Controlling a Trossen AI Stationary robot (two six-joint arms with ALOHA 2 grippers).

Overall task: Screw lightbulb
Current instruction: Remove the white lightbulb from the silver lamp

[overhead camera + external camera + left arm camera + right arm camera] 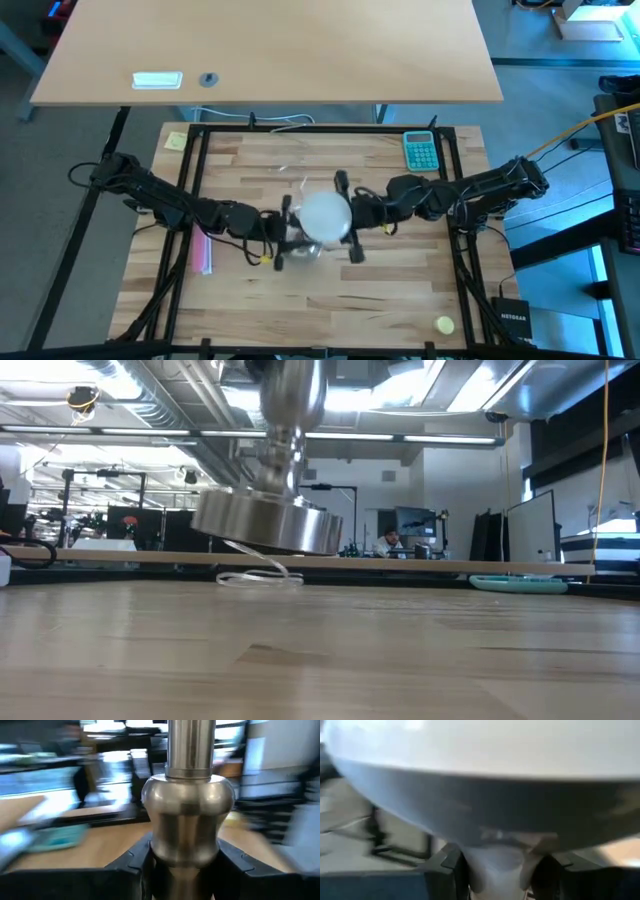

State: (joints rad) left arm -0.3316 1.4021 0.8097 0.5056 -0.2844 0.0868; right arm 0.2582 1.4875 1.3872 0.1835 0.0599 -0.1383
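The white frosted lightbulb [325, 215] is at the table's middle, its globe up; it fills the right wrist view [480, 780]. The silvery socket stand [268, 520] hangs above the table with its round base tilted; in the high view only a bit of the stand [307, 248] shows under the globe. My left gripper [285, 235] comes from the left and is shut on the stand's stem. My right gripper [352, 222] comes from the right and is shut on the bulb. Whether the bulb's base sits in the socket is hidden. My left gripper [185, 882] pinches the stand's silvery stem [185, 847] between its two fingers, just below the stem's bulge. The fingers come about level from the table's left, across the stem. The stand is lifted clear of the table, its base [265, 528] tilted. My right gripper [495, 877] pinches the bulb's narrow neck [495, 862] between its two fingers, right under the globe. The fingers come about level from the table's right. The bulb is clear of the table, globe up.
A teal calculator [421, 150] lies at the far right and a yellow note [177, 140] at the far left. A pink strip [203, 250] lies left of the grippers. A clear wrapper [255, 575] lies behind the stand. A small yellow thing [444, 323] is near right.
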